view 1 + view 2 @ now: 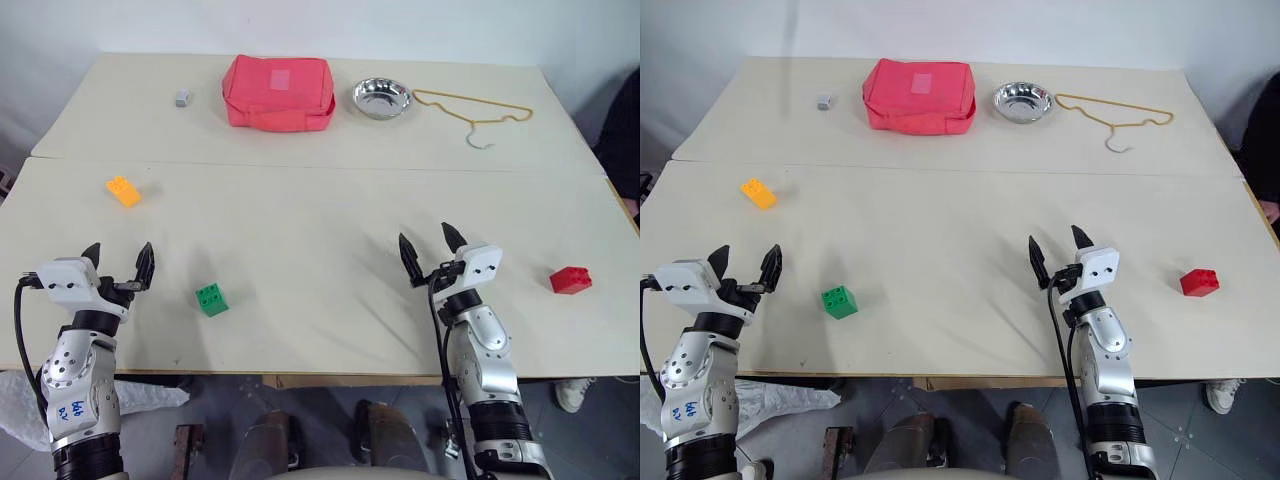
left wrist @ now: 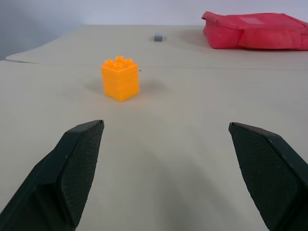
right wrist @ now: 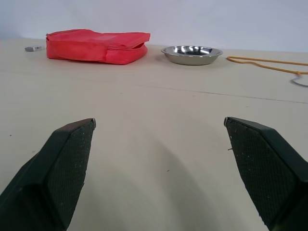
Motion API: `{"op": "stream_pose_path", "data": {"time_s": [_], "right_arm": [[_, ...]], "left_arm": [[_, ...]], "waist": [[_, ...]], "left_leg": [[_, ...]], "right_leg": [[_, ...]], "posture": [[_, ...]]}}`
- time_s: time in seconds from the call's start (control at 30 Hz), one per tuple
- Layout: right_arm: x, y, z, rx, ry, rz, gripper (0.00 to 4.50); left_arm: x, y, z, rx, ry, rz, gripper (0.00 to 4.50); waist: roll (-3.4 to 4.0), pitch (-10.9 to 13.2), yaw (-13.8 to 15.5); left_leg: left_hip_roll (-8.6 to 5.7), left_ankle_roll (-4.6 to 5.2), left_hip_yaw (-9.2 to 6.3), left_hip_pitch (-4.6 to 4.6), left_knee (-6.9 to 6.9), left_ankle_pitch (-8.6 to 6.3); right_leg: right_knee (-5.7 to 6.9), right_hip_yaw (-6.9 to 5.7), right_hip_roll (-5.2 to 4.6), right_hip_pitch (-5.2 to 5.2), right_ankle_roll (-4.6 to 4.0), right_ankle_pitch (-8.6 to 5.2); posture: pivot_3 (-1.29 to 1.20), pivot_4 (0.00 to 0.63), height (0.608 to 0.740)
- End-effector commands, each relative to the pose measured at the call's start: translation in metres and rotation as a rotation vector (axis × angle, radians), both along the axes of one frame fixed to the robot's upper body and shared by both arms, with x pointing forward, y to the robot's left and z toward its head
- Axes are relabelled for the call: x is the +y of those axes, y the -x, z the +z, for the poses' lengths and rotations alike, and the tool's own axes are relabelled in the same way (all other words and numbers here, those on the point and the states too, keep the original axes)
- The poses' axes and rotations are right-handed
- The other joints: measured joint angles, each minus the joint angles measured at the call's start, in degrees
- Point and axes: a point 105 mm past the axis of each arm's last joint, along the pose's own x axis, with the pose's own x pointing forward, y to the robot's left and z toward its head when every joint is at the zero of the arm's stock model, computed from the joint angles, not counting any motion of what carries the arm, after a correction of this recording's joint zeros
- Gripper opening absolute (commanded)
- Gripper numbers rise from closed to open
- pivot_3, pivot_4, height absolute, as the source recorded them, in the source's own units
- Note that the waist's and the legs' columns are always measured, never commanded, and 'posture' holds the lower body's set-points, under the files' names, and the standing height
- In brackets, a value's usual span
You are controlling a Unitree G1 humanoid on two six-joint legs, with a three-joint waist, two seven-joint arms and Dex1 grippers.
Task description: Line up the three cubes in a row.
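Observation:
Three studded cubes lie far apart on the cream table (image 1: 300, 230). The orange-yellow cube (image 1: 124, 191) is at the left, and it stands ahead of the left fingers in the left wrist view (image 2: 120, 78). Near the front edge rests the green cube (image 1: 211, 299), a little right of my left gripper (image 1: 119, 262), which is open and empty. The red cube (image 1: 570, 280) lies at the right, to the right of my right gripper (image 1: 432, 250), also open with nothing between its fingers.
Along the table's far side are a small grey block (image 1: 182, 97), a red zipped pouch (image 1: 279, 92), a steel bowl (image 1: 381, 98) and a yellow wire hanger (image 1: 475, 111). A seam runs across the table between the far and near halves.

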Motion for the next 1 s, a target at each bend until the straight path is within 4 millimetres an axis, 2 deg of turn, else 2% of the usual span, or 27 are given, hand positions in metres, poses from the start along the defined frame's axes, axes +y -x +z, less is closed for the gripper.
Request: {"op": "stream_pose_path", "data": {"time_s": [0.03, 0.1, 0.2, 0.3, 0.4, 0.47, 0.53, 0.6, 0.73, 0.87, 1.0], "right_arm": [[0.003, 0.003, 0.015, -0.056, -0.007, 0.035, 4.5], [0.005, 0.004, 0.015, -0.059, -0.011, 0.052, 4.5], [0.008, 0.007, 0.019, -0.065, -0.025, 0.083, 4.5], [0.005, 0.016, 0.027, -0.082, -0.006, 0.118, 4.5], [-0.002, 0.03, 0.036, -0.088, 0.018, 0.167, 4.5], [-0.004, 0.038, 0.041, -0.088, 0.037, 0.195, 4.5], [-0.02, 0.057, 0.054, -0.087, 0.088, 0.197, 4.5], [-0.048, 0.077, 0.068, -0.077, 0.162, 0.137, 4.5], [-0.11, 0.101, 0.077, -0.021, 0.223, -0.085, 4.5], [-0.164, 0.128, 0.057, 0.129, 0.227, -0.296, 4.5], [-0.183, 0.14, 0.039, 0.269, 0.216, -0.37, 4.5]], "left_arm": [[0.008, 0.002, 0.016, -0.036, -0.046, 0.046, 4.42], [0.012, 0.003, 0.02, -0.053, -0.035, 0.068, 4.42], [-0.008, 0.006, 0.036, -0.119, 0.02, -0.102, 4.42], [-0.047, 0.001, 0.049, -0.113, -0.14, -0.365, 4.42], [-0.083, 0.001, 0.055, -0.094, -0.186, -0.631, 4.42], [-0.097, 0.003, 0.059, -0.084, -0.189, -0.747, 4.42], [-0.124, 0.006, 0.067, -0.039, -0.219, -1.001, 4.42], [-0.147, 0.012, 0.068, 0.032, -0.281, -1.252, 4.42], [-0.171, 0.01, 0.06, 0.071, -0.373, -1.44, 4.42], [-0.195, 0.003, 0.059, 0.032, -0.367, -1.531, 4.42], [-0.203, 0.005, 0.053, 0.045, -0.377, -1.576, 4.42]], "waist": [[0.0, 0.0, -0.02], [0.0, 0.0, -0.04], [0.0, 0.0, 0.0], [0.01, 0.0, 0.21], [0.06, 0.01, 0.33], [0.07, 0.03, 0.37], [0.12, 0.06, 0.55], [0.3, 0.16, 1.75], [0.41, 0.1, 1.58], [0.4, 0.11, 1.7], [0.41, 0.1, 1.32]], "left_leg": [[0.0, 0.0, 0.0, 0.0, 0.0, 0.0], [0.0, 0.0, 0.0, 0.0, 0.0, 0.0], [0.01, 0.0, 0.0, -0.01, 0.0, 0.0], [0.01, 0.0, -0.05, -0.05, 0.04, 0.0], [-0.03, 0.0, -0.02, -0.03, 0.05, 0.0], [-0.03, 0.0, -0.03, -0.04, 0.05, 0.0], [-0.02, -0.01, -0.02, -0.04, 0.06, -0.01], [-0.02, -0.01, -0.04, -0.09, 0.08, 0.0], [-0.07, 0.01, 0.11, 0.04, 0.1, -0.01], [0.04, -0.01, 0.15, 0.03, 0.06, -0.01], [0.06, -0.01, 0.23, 0.03, 0.05, -0.01]], "right_leg": [[0.0, 0.0, 0.0, 0.0, 0.0, 0.0], [0.0, 0.0, 0.0, 0.0, 0.0, 0.0], [0.0, 0.0, 0.0, -0.01, 0.0, 0.0], [0.01, -0.01, -0.01, -0.01, 0.0, 0.0], [0.01, 0.02, -0.02, 0.0, 0.0, 0.0], [0.01, 0.01, -0.01, 0.0, 0.0, 0.0], [0.01, 0.01, 0.0, 0.0, 0.0, 0.0], [0.02, -0.02, 0.02, -0.03, -0.02, -0.02], [-0.08, 0.05, 0.02, 0.12, 0.01, 0.0], [-0.12, 0.06, 0.18, 0.09, 0.0, -0.01], [-0.13, 0.16, 0.19, 0.04, 0.0, -0.01]], "posture": [[0.0, 0.15, 0.74], [0.0, 0.15, 0.74], [0.0, 0.15, 0.74], [0.0, 0.15, 0.74], [0.0, 0.15, 0.74], [0.0, 0.15, 0.74], [0.0, 0.15, 0.74], [0.0, 0.15, 0.74], [0.0, 0.15, 0.74], [0.0, 0.15, 0.74], [0.0, 0.15, 0.74]]}}
